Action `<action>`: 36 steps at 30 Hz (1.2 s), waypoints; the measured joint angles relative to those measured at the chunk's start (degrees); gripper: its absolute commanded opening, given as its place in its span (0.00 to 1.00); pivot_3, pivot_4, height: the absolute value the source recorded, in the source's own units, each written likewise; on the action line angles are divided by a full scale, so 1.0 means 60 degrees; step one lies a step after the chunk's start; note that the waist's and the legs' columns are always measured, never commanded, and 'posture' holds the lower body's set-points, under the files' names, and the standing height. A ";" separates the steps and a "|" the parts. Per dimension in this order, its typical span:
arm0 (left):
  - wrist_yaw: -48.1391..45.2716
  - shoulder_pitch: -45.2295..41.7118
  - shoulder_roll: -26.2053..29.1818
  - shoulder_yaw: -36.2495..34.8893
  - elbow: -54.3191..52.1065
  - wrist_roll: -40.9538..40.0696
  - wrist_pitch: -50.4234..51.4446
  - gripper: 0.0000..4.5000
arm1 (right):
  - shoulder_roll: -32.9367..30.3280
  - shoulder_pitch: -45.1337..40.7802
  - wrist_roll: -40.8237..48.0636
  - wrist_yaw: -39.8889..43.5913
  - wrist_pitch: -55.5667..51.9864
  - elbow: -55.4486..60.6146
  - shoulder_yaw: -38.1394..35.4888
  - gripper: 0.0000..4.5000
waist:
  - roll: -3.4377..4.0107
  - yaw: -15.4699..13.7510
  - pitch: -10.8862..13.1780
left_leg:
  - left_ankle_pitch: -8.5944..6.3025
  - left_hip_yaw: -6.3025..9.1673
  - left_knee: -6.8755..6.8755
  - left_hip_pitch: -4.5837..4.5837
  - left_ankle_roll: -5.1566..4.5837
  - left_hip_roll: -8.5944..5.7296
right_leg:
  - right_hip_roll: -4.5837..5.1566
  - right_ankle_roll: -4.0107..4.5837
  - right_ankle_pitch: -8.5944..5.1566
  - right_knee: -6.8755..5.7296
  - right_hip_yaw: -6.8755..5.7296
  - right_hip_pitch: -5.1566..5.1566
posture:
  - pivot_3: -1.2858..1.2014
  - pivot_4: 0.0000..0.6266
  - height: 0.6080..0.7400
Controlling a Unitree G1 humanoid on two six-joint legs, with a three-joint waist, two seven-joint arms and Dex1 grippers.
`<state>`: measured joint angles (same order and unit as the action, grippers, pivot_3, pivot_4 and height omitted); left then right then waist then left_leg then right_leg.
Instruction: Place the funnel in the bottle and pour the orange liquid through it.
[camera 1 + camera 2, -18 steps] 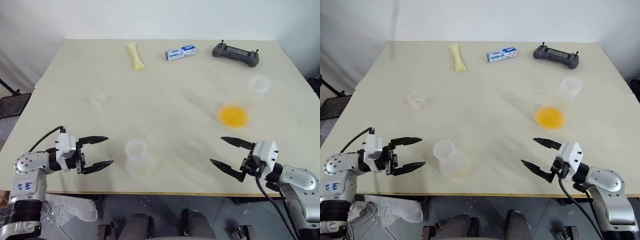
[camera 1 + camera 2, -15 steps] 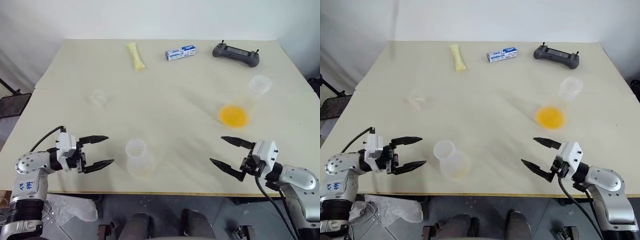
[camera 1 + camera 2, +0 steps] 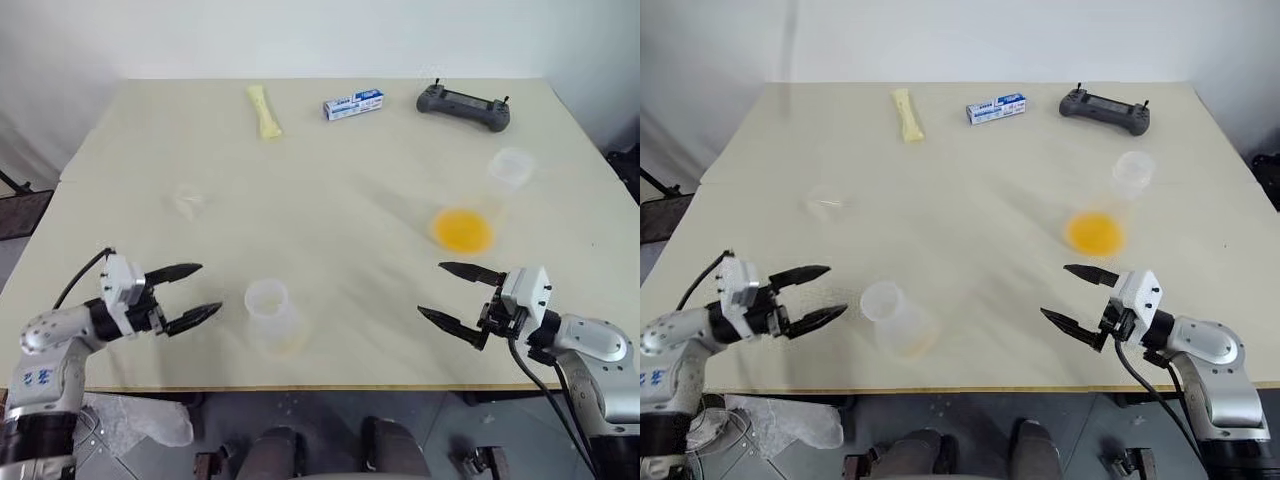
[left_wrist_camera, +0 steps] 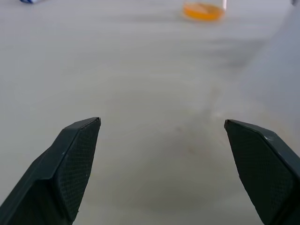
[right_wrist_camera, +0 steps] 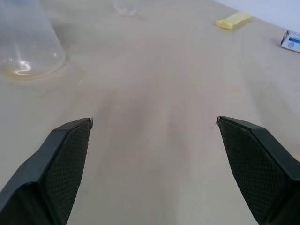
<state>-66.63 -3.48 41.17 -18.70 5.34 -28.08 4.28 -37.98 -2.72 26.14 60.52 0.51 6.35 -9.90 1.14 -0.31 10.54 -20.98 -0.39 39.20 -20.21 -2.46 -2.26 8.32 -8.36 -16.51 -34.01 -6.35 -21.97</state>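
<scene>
Left pincer (image 3: 190, 293) and right pincer (image 3: 452, 295) both gape, facing inward

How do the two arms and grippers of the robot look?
Both arms are silver-grey metal with white wrist blocks. The left gripper and right gripper each have two black pointed fingers with textured inner pads. A black cable runs along each arm; the left arm bears blue markings.

A pale beige table (image 3: 330, 150) spreads ahead of the jaws, white wall (image 3: 300, 35) behind it, dark grey floor (image 3: 320, 420) underneath.
</scene>
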 measured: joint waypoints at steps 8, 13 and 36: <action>-0.0122 0.0989 0.0393 -0.0663 -0.1267 -0.0887 0.0883 1.00 | 0.0000 -0.0471 -0.0034 0.0255 -0.0080 -0.0340 0.0134 0.99 | -0.0004 -0.0070 0.0004 | 0.0000 0.0029 0.0003 0.0001 -0.0001 -0.0007 | 0.0022 0.0000 0.0000 0.0013 0.0043 0.0020 | 0.52 0.24 1.00; -0.0741 0.0819 0.0407 -0.0630 -0.1934 -0.1566 0.1155 1.00 | 0.0000 -0.0606 -0.0052 0.0410 -0.0080 -0.0414 0.0157 0.99 | -0.0002 -0.0038 0.0004 | -0.0002 0.0034 0.0002 0.0000 0.0004 -0.0006 | 0.0019 0.0001 -0.0001 0.0010 0.0041 0.0016 | 0.52 0.24 1.00; -0.2181 -0.2501 -0.0475 0.2288 -0.0709 -0.1292 0.1301 1.00 | 0.0103 0.0215 -0.0164 -0.0020 0.0336 -0.0390 0.0088 0.99 | -0.0003 -0.0076 0.0005 | 0.0003 0.0006 0.0006 0.0001 -0.0005 -0.0009 | 0.0001 0.0000 0.0000 0.0001 -0.0011 0.0013 | 0.52 0.24 1.00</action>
<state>-79.72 -18.49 38.32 -4.98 1.09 -35.83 12.09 -37.36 -1.43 25.16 60.40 2.53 4.01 -9.38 1.12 -0.77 10.58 -20.96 -0.36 39.23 -20.20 -2.49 -2.32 8.33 -8.36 -16.51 -34.00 -6.42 -21.89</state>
